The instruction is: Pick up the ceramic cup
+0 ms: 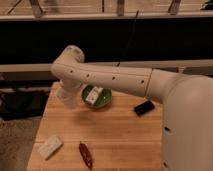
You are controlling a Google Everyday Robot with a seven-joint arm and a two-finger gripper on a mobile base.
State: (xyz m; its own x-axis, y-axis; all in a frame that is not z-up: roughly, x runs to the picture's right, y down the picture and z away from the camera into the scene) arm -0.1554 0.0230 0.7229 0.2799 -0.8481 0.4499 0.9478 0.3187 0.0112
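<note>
Overhead, the arm crosses the counter

Right now the robot's white arm (115, 80) reaches from the right edge across the wooden counter (120, 135) toward its far left corner. The gripper (67, 95) hangs below the arm's elbow-like joint, over the counter's ten o'clock region. Whether its fingers are spread or closed cannot be told, since the wrist blends with what sits beneath it.

The ceramic cup (66, 99) shows as a pale shape at that same ten o'clock spot, right at the gripper and partly hidden by it; contact between them cannot be made out. Just beside it, toward twelve o'clock, sits the green bowl (96, 98), holding a small white packet (93, 95) with dark marking. The arm passes above the bowl's far rim.

A black rectangular object (144, 108) lies at roughly two o'clock, well apart from the bowl. Near the front edge, a pale sponge-like block (50, 147) rests at eight o'clock, and a dark reddish elongated item (86, 155) lies close to six o'clock, a little right of the block.
</note>
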